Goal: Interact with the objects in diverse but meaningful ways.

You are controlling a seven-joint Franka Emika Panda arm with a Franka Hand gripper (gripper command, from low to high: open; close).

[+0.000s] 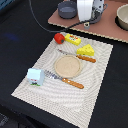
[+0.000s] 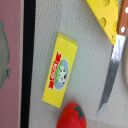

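On the beige placemat [image 1: 95, 75], a red tomato [image 1: 59, 37] lies next to the yellow rectangular box [image 1: 73, 39]. The holed cheese wedge [image 1: 86, 50] is beside them towards the exterior view's right. The white-blue milk carton [image 1: 35, 76] stands at the mat's left edge. My gripper [image 1: 89, 12] hangs high above the brown board, away from all of them; its fingers are blurred. The wrist view shows the box [image 2: 60, 77], tomato [image 2: 72, 117] and cheese [image 2: 107, 20], but no fingers. A grey pot [image 1: 66, 8] and another pot [image 1: 123, 17] sit on the board. No frying pan is in view.
A round wooden plate [image 1: 66, 65] lies mid-mat, with a wooden-handled knife [image 1: 80, 57] behind it and a wooden-handled fork [image 1: 67, 80] in front. The knife's blade [image 2: 111, 75] also shows in the wrist view. The brown board [image 1: 100, 27] sits at the back on a black table [image 1: 20, 30].
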